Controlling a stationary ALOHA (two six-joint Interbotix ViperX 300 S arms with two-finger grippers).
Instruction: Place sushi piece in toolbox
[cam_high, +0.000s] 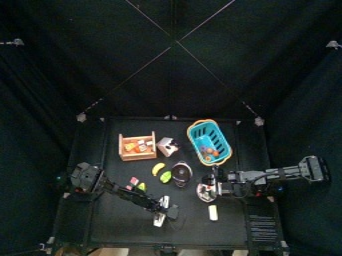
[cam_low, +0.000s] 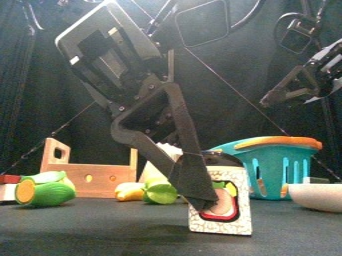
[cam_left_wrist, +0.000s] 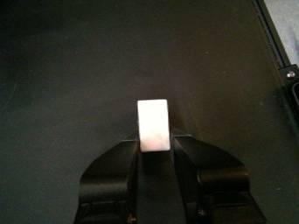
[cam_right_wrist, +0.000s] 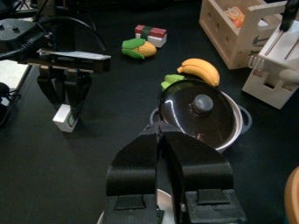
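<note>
The sushi piece (cam_left_wrist: 153, 122) is a white block with a red and green face (cam_low: 225, 207), standing near the table's front edge. My left gripper (cam_left_wrist: 153, 141) reaches down over it with one jaw pressed to each side, shut on it. The right wrist view shows the same grip from afar, with the sushi piece (cam_right_wrist: 65, 117) low at the table. The toolbox (cam_high: 136, 147), a tan wooden tray with a handle bar, stands at the back left (cam_low: 78, 172). My right gripper (cam_right_wrist: 174, 136) hovers shut above a white bowl, holding nothing.
A rectangular blue basket (cam_high: 209, 142) stands right of the toolbox. A black lidded pot (cam_right_wrist: 205, 110) and a banana (cam_right_wrist: 198, 70) lie mid-table. Green and yellow toy foods (cam_low: 46, 190) sit front left, and a white bowl (cam_low: 318, 195) front right.
</note>
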